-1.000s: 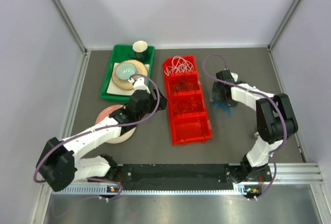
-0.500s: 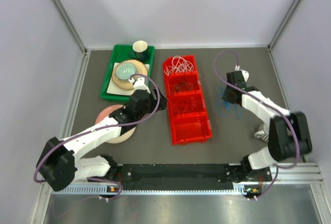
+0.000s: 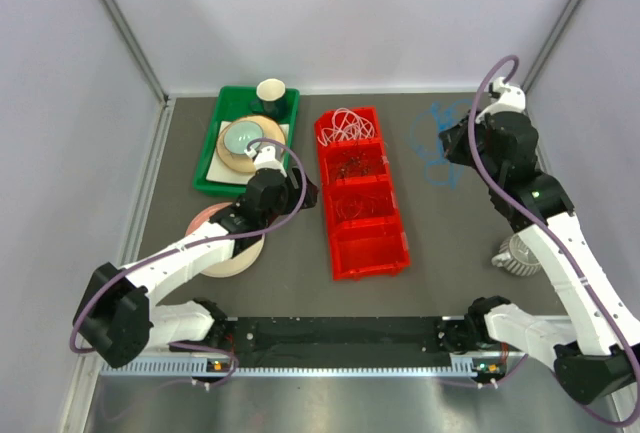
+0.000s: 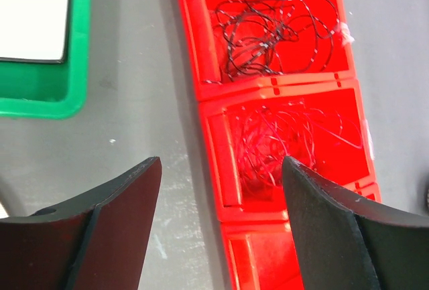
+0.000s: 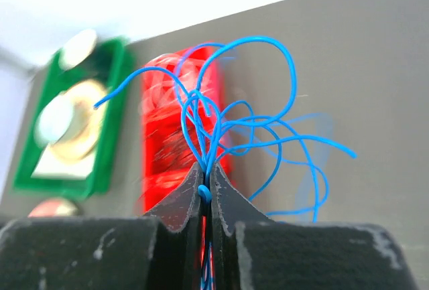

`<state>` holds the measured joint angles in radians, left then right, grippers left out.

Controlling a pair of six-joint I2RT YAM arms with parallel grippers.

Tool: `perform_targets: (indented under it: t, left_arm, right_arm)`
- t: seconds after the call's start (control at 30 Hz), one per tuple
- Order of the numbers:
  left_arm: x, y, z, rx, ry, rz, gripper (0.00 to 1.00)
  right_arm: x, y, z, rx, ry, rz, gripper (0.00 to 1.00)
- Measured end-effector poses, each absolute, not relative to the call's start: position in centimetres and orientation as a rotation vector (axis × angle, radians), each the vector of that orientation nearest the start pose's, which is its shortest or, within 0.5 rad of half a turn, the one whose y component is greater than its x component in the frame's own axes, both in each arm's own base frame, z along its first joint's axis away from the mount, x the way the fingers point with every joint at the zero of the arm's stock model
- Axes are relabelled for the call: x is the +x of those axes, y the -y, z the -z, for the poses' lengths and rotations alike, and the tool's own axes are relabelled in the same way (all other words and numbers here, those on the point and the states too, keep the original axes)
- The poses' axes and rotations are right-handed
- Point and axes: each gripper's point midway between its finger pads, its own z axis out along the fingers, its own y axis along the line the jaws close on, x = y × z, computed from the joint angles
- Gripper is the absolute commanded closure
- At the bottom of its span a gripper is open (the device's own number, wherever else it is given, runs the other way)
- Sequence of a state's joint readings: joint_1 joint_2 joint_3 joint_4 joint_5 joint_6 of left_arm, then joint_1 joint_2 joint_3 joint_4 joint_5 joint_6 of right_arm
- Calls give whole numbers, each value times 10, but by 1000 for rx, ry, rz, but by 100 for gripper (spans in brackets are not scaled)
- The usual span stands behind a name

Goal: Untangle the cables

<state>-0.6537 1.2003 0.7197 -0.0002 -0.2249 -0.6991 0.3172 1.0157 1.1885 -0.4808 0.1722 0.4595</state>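
Progress seems late. Right of the part-filled red plastic bin (image 3: pixel 372 249), the right gripper (image 5: pixel 206 189) pinches thin blue wires (image 5: pixel 208 159); the left gripper (image 4: pixel 221 166) gapes empty.

Pale lilac-white panel walls (image 3: pixel 350 13) enclose three sides. Silver aluminium corner posts (image 3: pixel 124 28) rise at back corners. Dark grey matte tabletop (image 3: pixel 450 273) evenly lit. Brushed steel strip (image 3: pixel 350 408) along near edge.

Blue cables (image 5: pixel 206 139); red bin (image 3: pixel 370 250); green tray (image 3: pixel 208 158); plate (image 3: pixel 204 221) perhaps pink.
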Motion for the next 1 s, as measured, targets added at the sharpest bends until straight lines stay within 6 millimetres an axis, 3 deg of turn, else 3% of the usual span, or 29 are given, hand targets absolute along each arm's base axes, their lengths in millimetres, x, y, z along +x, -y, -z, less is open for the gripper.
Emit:
perform_targets:
  t: [0.1,0.27,0.57,0.8,1.0]
  left_arm:
    - [312,212,-155,-203,-2082,591,23]
    - [319,201,-155,-223,-2073,564,23]
    - [321,192,-167,-241,-2040,562,23]
    - [320,191,-175,-244,-2017,575,23]
    - [319,191,-176,-244,-2016,577,23]
  right_arm:
    - [305,-125,-343,135,-1879,-443,100]
    - [281,-150,-359,30,-1874,-533,100]
    - [249,-183,-356,-108,-1913,-661,100]
    - [233,-183,-374,-135,-1870,-695,100]
    - [231,-171,-427,-109,-1740,-693,100]
